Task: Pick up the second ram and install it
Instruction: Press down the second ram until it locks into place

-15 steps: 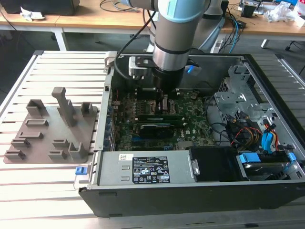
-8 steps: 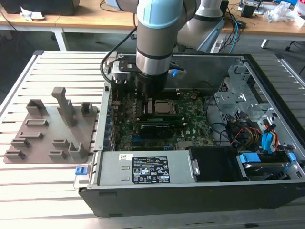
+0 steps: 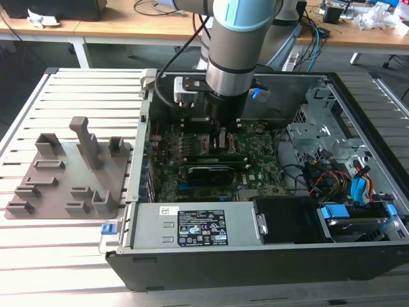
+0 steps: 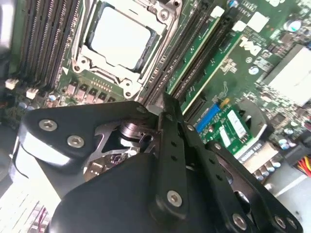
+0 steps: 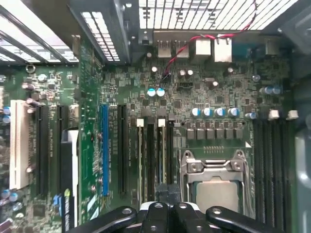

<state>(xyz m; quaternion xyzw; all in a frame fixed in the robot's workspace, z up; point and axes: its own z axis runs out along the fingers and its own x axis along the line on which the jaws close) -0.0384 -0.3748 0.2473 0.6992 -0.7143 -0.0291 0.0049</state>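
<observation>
Tool: I have it lowered inside the open computer case, over the motherboard; it is closed. Memory stick: seated upright in a slot, at 6 o'clock of the processor socket.

claw over memory slots | CPU socket beside | motherboard
</observation>
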